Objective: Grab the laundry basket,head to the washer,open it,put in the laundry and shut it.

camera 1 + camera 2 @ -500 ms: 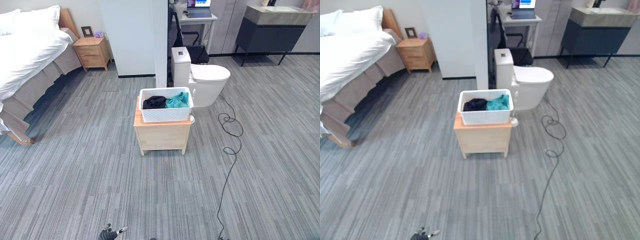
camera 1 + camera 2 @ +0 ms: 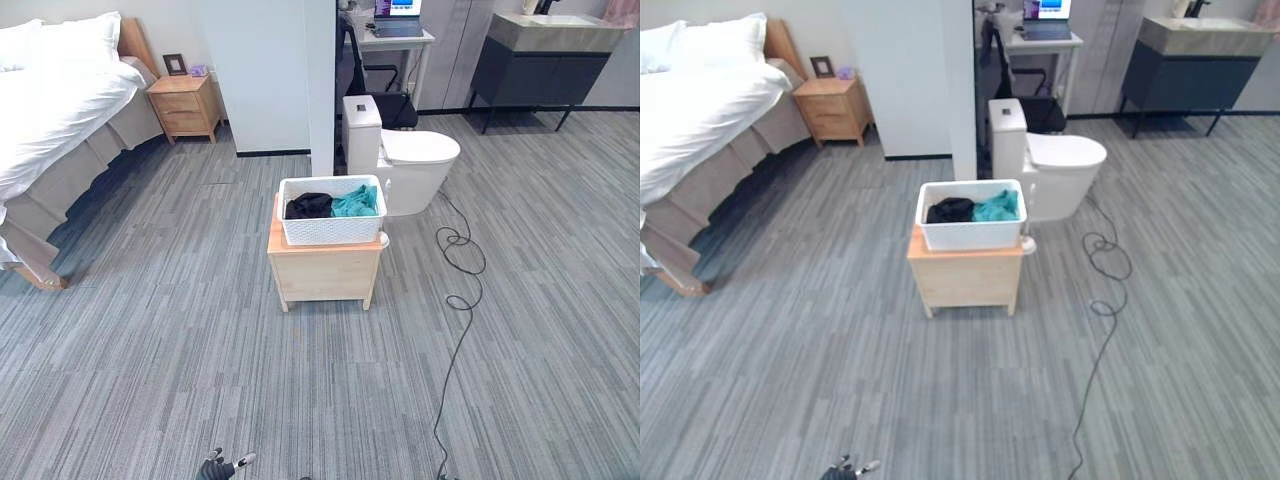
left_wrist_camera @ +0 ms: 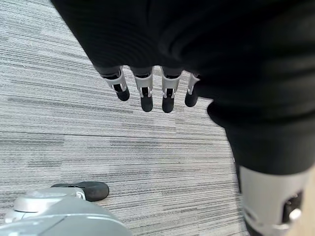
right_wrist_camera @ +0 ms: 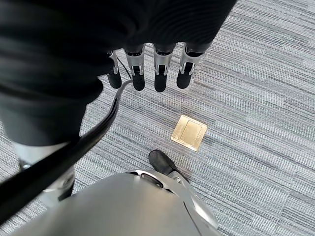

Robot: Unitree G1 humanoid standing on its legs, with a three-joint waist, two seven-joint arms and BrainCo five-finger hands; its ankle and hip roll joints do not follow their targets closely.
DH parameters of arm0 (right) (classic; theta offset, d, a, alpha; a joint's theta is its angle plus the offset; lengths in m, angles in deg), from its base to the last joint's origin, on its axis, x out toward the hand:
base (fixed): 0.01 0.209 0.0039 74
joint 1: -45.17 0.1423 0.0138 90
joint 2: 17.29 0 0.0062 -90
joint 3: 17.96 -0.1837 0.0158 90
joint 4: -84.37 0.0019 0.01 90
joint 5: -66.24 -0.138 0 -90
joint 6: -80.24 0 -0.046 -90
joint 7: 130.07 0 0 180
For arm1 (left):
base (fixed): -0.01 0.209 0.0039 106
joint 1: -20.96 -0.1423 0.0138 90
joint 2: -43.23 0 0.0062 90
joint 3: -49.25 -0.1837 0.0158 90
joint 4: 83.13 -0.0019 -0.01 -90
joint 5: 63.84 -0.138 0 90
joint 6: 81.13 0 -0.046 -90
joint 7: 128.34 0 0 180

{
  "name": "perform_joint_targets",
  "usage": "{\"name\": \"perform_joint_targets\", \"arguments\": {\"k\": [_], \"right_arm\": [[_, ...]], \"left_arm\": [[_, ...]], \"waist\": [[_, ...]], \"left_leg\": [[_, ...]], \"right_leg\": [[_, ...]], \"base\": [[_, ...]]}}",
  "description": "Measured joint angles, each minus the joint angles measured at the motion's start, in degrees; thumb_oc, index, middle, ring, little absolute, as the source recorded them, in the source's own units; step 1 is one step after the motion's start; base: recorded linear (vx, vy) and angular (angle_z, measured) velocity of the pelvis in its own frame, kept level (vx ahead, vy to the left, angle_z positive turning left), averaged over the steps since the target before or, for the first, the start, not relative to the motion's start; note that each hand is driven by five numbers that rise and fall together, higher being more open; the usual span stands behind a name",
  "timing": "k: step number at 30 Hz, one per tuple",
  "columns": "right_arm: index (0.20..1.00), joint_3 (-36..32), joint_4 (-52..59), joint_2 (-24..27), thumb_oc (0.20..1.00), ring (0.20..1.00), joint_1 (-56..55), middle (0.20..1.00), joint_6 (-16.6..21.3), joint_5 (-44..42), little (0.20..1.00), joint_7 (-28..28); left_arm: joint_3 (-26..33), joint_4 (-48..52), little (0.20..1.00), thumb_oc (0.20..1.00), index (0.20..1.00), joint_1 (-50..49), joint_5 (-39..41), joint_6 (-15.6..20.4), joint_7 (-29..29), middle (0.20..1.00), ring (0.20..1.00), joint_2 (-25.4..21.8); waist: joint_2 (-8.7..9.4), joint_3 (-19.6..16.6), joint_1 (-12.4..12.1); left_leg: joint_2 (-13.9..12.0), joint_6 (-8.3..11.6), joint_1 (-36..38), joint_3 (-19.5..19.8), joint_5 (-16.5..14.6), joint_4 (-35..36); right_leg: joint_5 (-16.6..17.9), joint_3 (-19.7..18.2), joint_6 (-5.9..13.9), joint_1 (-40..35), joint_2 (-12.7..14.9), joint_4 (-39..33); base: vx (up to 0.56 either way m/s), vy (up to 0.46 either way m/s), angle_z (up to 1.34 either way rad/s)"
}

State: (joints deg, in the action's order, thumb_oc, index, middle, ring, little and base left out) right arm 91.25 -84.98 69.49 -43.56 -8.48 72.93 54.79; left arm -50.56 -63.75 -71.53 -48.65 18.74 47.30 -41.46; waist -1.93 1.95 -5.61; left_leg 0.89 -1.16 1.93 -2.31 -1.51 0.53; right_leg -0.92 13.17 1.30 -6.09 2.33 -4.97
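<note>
A white perforated laundry basket (image 2: 331, 226) stands on a low wooden stool (image 2: 325, 270) in the middle of the room, some way ahead of me. Inside it lie a black garment (image 2: 308, 205) and a teal garment (image 2: 356, 202). My left hand (image 3: 146, 93) hangs at my side over the grey carpet, fingers relaxed and holding nothing; its fingertips also peek in at the lower edge of the left eye view (image 2: 222, 466). My right hand (image 4: 158, 73) hangs the same way on the other side, fingers loose and apart from everything.
A white toilet (image 2: 405, 160) stands just behind the stool, to its right. A bed (image 2: 55, 110) and a wooden nightstand (image 2: 184, 103) are at far left. A white partition wall (image 2: 270, 70), a desk with a laptop (image 2: 398, 20) and a dark vanity (image 2: 550, 55) lie beyond. A brass floor plate (image 4: 189, 132) sits by my right side.
</note>
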Motion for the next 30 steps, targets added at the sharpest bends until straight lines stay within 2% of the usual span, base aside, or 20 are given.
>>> {"name": "perform_joint_targets", "arguments": {"k": [8,11,12,14,15,16,17,18,19,20,21,22,23,24,25,26,27,28,29,30], "right_arm": [[1.0,0.06,-0.01,0.0,1.0,1.0,0.63,1.0,-0.04,0.94,1.0,-0.03],[1.0,0.06,-0.27,0.06,1.0,1.0,1.4,1.0,-0.5,0.98,1.0,-0.14],[1.0,0.04,-0.57,0.15,1.0,1.0,1.96,1.0,-0.54,0.97,1.0,-0.16],[1.0,0.05,-1.31,0.23,1.0,1.0,4.36,1.0,-0.99,0.95,1.0,-0.18],[1.0,-0.02,-1.51,0.41,1.0,1.0,5.2,1.0,-1.24,0.89,1.0,-0.21],[1.0,-1.66,-2.75,1.98,1.0,1.0,4.47,1.0,-1.14,0.59,1.0,-0.09],[1.0,-1.8,-2.63,3.09,1.0,1.0,3.83,1.0,-1.19,0.44,1.0,-0.07],[1.0,-2.09,-2.69,3.61,1.0,1.0,3.27,1.0,-1.27,-0.23,1.0,-0.12],[1.0,-2.53,-3.05,4.09,1.0,1.0,2.98,1.0,-1.24,-1.31,1.0,-0.11],[1.0,-4.08,-2.68,6.42,1.0,1.0,4.68,1.0,-0.72,-4.31,1.0,-0.88],[1.0,-3.73,-1.55,6.86,1.0,1.0,4.9,1.0,-0.7,-4.45,1.0,-0.42],[1.0,-3.77,-1.13,7.51,1.0,1.0,4.59,1.0,-0.78,-4.88,1.0,-0.13],[1.0,-3.84,-0.37,7.02,1.0,1.0,4.52,1.0,-0.97,-5.95,1.0,-0.03],[1.0,-3.91,-0.23,5.66,1.0,1.0,3.29,1.0,-1.1,-6.59,1.0,-0.1],[1.0,-4.2,-0.46,4.96,1.0,1.0,2.2,1.0,-1.11,-7.09,1.0,-0.25],[1.0,-4.5,-0.82,4.3,1.0,1.0,2.05,1.0,-1.0,-7.18,1.0,-0.35],[1.0,-5.1,-0.8,3.84,1.0,1.0,2.02,1.0,-1.02,-7.36,1.0,-0.33],[1.0,-5.37,-0.89,3.41,1.0,1.0,1.81,1.0,-1.05,-8.07,1.0,-0.33],[1.0,-6.41,-0.8,3.06,1.0,1.0,1.16,1.0,-0.95,-8.12,1.0,-0.43],[1.0,-7.5,-1.1,2.89,1.0,1.0,0.37,1.0,-1.15,-8.12,1.0,-0.75]], "left_arm": [[0.67,-0.12,1.0,1.0,1.0,-0.06,0.14,-0.01,-0.03,1.0,1.0,-0.32],[0.73,-0.13,1.0,1.0,1.0,0.2,0.19,-0.01,-0.03,1.0,1.0,-0.32],[0.69,-0.12,1.0,1.0,1.0,0.68,0.4,0.0,-0.05,1.0,1.0,-0.33],[0.75,0.04,1.0,1.0,1.0,2.89,0.66,0.05,-0.05,1.0,1.0,-0.39],[0.73,-0.07,1.0,1.0,1.0,2.76,0.66,-0.02,-0.04,1.0,1.0,-0.36],[0.36,-0.16,1.0,1.0,1.0,1.9,0.55,-0.16,0.51,1.0,1.0,-0.08],[-0.13,0.04,1.0,1.0,1.0,1.4,0.47,-0.08,0.59,1.0,1.0,-0.2],[0.1,0.09,1.0,1.0,1.0,1.21,0.39,-0.1,0.7,1.0,1.0,-0.41],[-0.02,0.02,1.0,1.0,1.0,1.26,0.35,-0.12,0.75,1.0,1.0,-0.59],[-0.24,-0.01,1.0,1.0,1.0,0.77,0.01,-0.07,0.92,1.0,1.0,-1.26],[-0.42,-0.4,1.0,1.0,1.0,0.6,0.0,-0.22,0.94,1.0,1.0,-2.24],[-0.59,-0.27,1.0,1.0,1.0,0.63,0.02,-0.21,0.96,1.0,1.0,-3.51],[-0.42,-0.72,1.0,1.0,1.0,1.58,0.02,-0.22,1.0,1.0,1.0,-4.79],[0.06,-1.56,1.0,1.0,1.0,2.87,0.01,-0.17,1.1,1.0,1.0,-4.72],[-0.04,-1.57,1.0,1.0,1.0,3.55,-0.01,-0.06,1.14,1.0,1.0,-4.43],[0.08,-2.27,1.0,1.0,1.0,3.68,-0.02,-0.07,1.11,1.0,1.0,-4.27],[0.24,-2.65,1.0,1.0,1.0,3.77,-0.02,-0.14,1.08,1.0,1.0,-4.26],[0.69,-2.39,1.0,1.0,1.0,3.67,-0.05,-0.05,1.07,1.0,1.0,-4.17],[0.75,-2.4,1.0,1.0,1.0,3.79,-0.07,-0.04,1.02,1.0,1.0,-3.98],[1.76,-2.5,1.0,1.0,1.0,3.14,-0.1,-0.11,0.95,1.0,1.0,-2.89]], "waist": [[0.43,-0.02,-0.41],[1.01,0.26,-1.38],[0.84,0.59,-2.09],[3.2,3.36,-3.66],[3.54,3.71,-4.0],[2.78,3.54,-3.09],[1.33,2.88,-2.87],[0.27,2.7,-3.0],[-0.17,3.15,-2.57],[-0.78,4.87,-1.2],[-0.41,4.76,-0.61],[0.56,4.98,-0.05],[1.48,5.7,0.36],[1.35,6.33,1.97],[1.23,6.57,2.35],[1.11,6.67,2.96],[1.21,6.74,3.56],[1.49,7.37,3.69],[2.24,7.68,4.03],[1.84,7.57,4.52]], "left_leg": [[0.04,0.01,-0.16,0.01,-0.02,0.05],[0.09,0.0,-1.13,-0.3,-0.02,-0.1],[0.25,0.18,-2.84,-0.39,-0.13,-2.23],[1.89,0.71,-8.26,0.5,-0.77,-10.0],[2.0,0.68,-8.9,0.59,-0.76,-9.79],[1.84,-0.5,-8.35,2.57,-0.98,-7.85],[1.37,-1.29,-7.07,3.63,0.27,-6.46],[1.31,-1.19,-5.82,4.15,-1.73,-5.19],[2.37,-1.98,-4.94,4.79,-2.17,-4.59],[3.04,-3.87,-1.94,4.78,-1.36,-1.97],[3.6,-3.64,-1.71,4.79,-1.24,-1.3],[4.33,-3.79,-1.12,5.16,-1.63,-1.04],[4.75,-3.42,-0.65,6.02,-1.55,-0.84],[4.91,-3.26,0.67,8.48,-1.52,-0.33],[5.07,-2.03,2.28,9.77,-2.71,0.08],[5.25,-2.18,3.19,10.68,-4.12,-0.35],[5.66,-3.08,3.85,11.52,-4.74,-0.29],[6.21,-3.46,4.96,11.85,-5.29,-0.08],[6.82,-3.04,6.07,12.59,-6.59,-0.22],[6.67,-3.96,8.33,14.22,-8.68,-0.64]], "right_leg": [[0.01,-0.01,0.01,0.33,0.03,-0.05],[-0.09,-0.14,-0.12,1.42,0.22,-0.44],[-0.18,-0.21,-0.34,2.25,0.55,-0.1],[0.54,-1.57,-0.83,3.22,2.83,0.22],[0.83,-1.59,-0.55,3.34,3.52,-0.09],[-1.73,0.01,1.75,3.86,4.97,4.15],[-3.43,0.07,2.27,4.53,4.99,8.2],[-5.87,-0.17,3.12,5.59,5.56,12.48],[-7.02,-0.51,3.28,8.3,6.78,19.78],[-6.65,-3.16,3.83,17.68,9.25,37.81],[-6.98,-3.7,4.28,20.78,10.56,41.02],[-6.78,-3.16,4.67,23.31,11.15,39.46],[-5.52,-1.97,5.32,25.0,11.16,30.93],[-1.28,-1.86,5.51,24.23,10.2,17.97],[1.22,-3.01,6.23,24.21,9.27,13.26],[3.19,-5.36,7.83,23.18,8.69,5.73],[4.53,-6.16,8.62,22.87,8.73,1.3],[5.85,-6.24,8.34,23.38,9.02,-0.59],[7.38,-5.53,9.07,23.92,9.66,-0.65],[8.07,-3.22,8.73,23.24,9.81,-0.53]], "base": [[0.01,0.032,0.0],[-0.01,0.106,-0.04],[0.0,0.12,-0.02],[0.11,0.253,-0.22],[0.19,0.365,-0.05],[0.18,0.357,0.26],[0.16,0.278,0.34],[0.2,0.246,0.16],[0.22,0.172,-0.01],[0.27,0.084,0.05],[0.33,-0.025,0.03],[0.38,-0.084,0.16],[0.63,-0.185,0.67],[0.65,-0.195,0.78],[0.54,-0.157,0.83],[0.5,-0.158,0.42],[0.54,-0.196,0.41],[0.53,-0.195,0.31],[0.54,-0.288,0.44],[0.54,-0.324,0.48]]}}
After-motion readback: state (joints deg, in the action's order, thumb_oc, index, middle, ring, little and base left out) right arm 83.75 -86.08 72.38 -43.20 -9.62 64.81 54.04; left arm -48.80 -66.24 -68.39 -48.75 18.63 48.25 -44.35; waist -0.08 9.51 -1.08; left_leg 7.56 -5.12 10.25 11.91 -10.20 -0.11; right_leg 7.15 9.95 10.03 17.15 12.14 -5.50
